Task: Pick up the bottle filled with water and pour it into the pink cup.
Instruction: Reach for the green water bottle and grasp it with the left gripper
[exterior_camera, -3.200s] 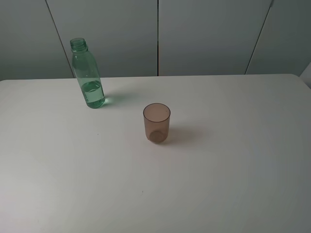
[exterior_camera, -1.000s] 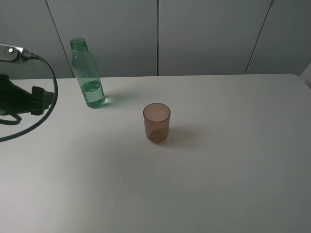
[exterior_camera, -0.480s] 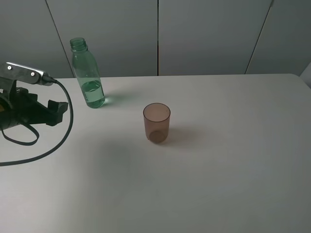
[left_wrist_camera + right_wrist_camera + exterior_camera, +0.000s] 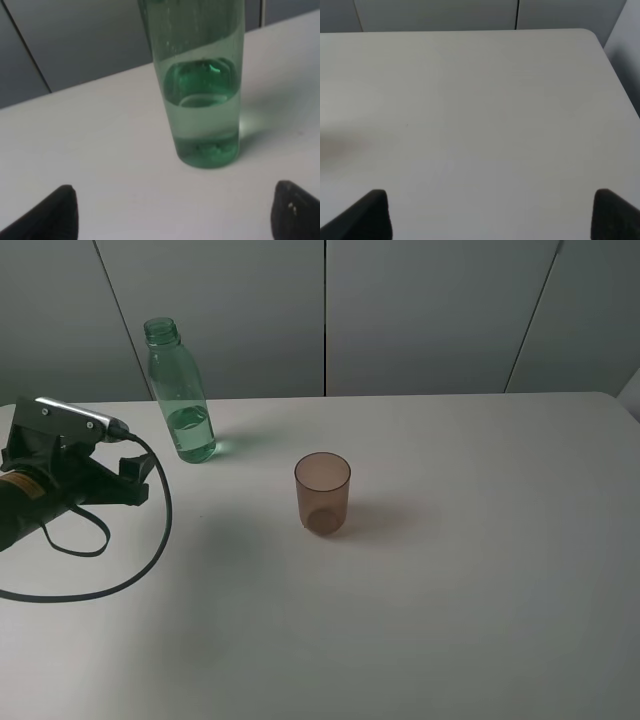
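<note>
The green transparent bottle (image 4: 182, 405) stands upright and capless at the back left of the table, with water in its lower part. The pink cup (image 4: 322, 492) stands upright near the table's middle, to the right of and nearer than the bottle. My left gripper (image 4: 138, 483) hovers low just left of and in front of the bottle, apart from it. In the left wrist view the bottle (image 4: 202, 100) fills the space ahead, and the left gripper (image 4: 172, 215) is open with nothing between its fingers. My right gripper (image 4: 495, 217) is open over bare table and does not show in the exterior high view.
The white table (image 4: 450, 590) runs back to grey wall panels (image 4: 420, 310) right behind the bottle. A black cable (image 4: 150, 555) loops from the left arm over the table's left side. The table's right edge (image 4: 620, 85) shows in the right wrist view.
The left arm has come in from the left edge and moved right, closer to the bottle. Its gripper has stayed open. Bottle and cup have not moved.
</note>
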Controlling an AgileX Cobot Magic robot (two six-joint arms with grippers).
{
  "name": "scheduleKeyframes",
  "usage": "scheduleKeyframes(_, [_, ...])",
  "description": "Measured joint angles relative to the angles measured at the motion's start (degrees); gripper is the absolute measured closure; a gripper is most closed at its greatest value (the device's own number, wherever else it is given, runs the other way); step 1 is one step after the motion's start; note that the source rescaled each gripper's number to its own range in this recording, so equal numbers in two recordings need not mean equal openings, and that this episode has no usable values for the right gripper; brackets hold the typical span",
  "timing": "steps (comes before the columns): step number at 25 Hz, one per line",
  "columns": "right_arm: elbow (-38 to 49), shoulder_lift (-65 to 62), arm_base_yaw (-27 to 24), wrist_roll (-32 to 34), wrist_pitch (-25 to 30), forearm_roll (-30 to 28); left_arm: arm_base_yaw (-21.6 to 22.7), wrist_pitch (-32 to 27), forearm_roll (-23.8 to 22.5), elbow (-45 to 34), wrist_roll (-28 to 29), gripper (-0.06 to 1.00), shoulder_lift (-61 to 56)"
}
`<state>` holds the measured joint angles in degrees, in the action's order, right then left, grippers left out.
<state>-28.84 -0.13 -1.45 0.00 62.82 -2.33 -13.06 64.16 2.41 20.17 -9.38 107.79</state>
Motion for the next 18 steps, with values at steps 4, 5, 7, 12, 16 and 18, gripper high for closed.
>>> scheduleKeyframes(4, [0.0,0.0,0.0,0.0,0.0,0.0,0.0,4.2,-1.1,1.5,-1.0,-0.04,3.5])
scheduleKeyframes(5, [0.0,0.0,0.0,0.0,0.0,0.0,0.0,4.3,-1.4,2.2,-1.2,-0.04,4.0])
scheduleKeyframes(7, [0.0,0.0,0.0,0.0,0.0,0.0,0.0,4.5,-2.4,3.4,-1.2,-0.04,4.6])
scheduleKeyframes(12, [0.0,0.0,0.0,0.0,0.0,0.0,0.0,5.1,-2.4,6.7,-1.8,-0.04,5.1])
scheduleKeyframes(16, [0.0,0.0,0.0,0.0,0.0,0.0,0.0,5.4,-2.4,8.7,-2.5,-0.04,7.5])
scheduleKeyframes(18, [0.0,0.0,0.0,0.0,0.0,0.0,0.0,5.4,-2.4,9.4,-2.6,-0.04,9.3])
